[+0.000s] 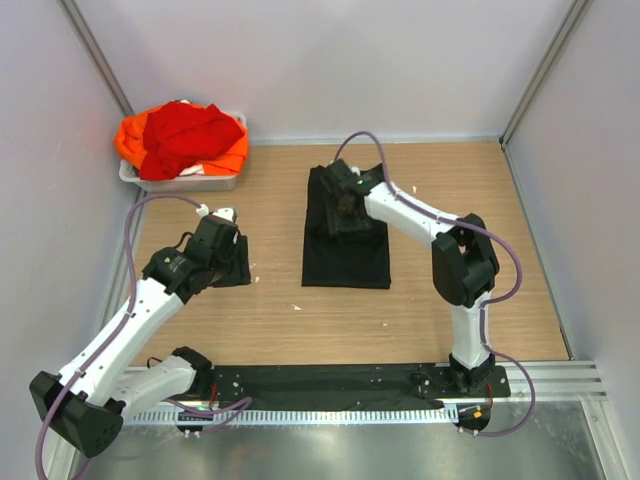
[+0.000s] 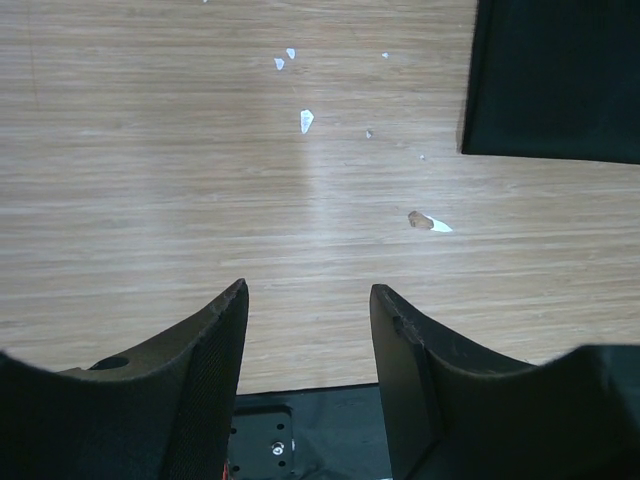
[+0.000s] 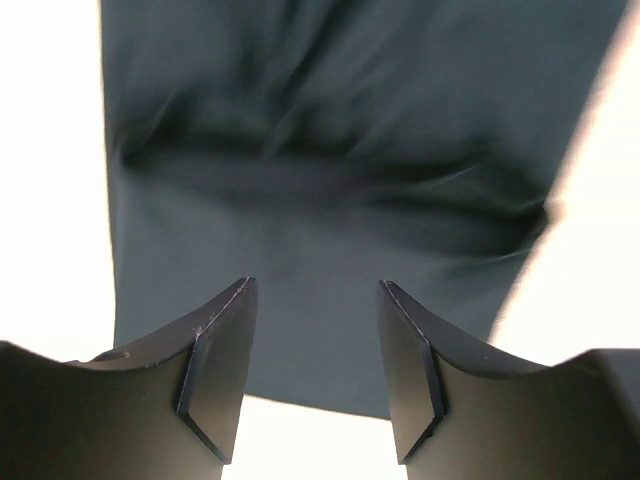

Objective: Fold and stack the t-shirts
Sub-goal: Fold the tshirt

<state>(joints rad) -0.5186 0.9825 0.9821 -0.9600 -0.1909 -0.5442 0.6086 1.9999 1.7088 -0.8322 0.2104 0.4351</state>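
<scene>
black t-shirt [image 1: 345, 250] is lying folded into a rectangle mid wooden table [image 1: 280, 320], far end a bit rumpled. right gripper [image 3: 315, 290] hangs right over that rumpled end, fingers spread wide, nothing pinched between them, can't tell if the tips touch the cloth. left gripper [image 2: 308, 295] is spread open too, over bare wood off to the shirt's left, holding nothing. red t-shirt [image 1: 190, 135] sits heaped on the orange t-shirt [image 1: 128, 140] in the white tub [image 1: 185, 183], far left corner
</scene>
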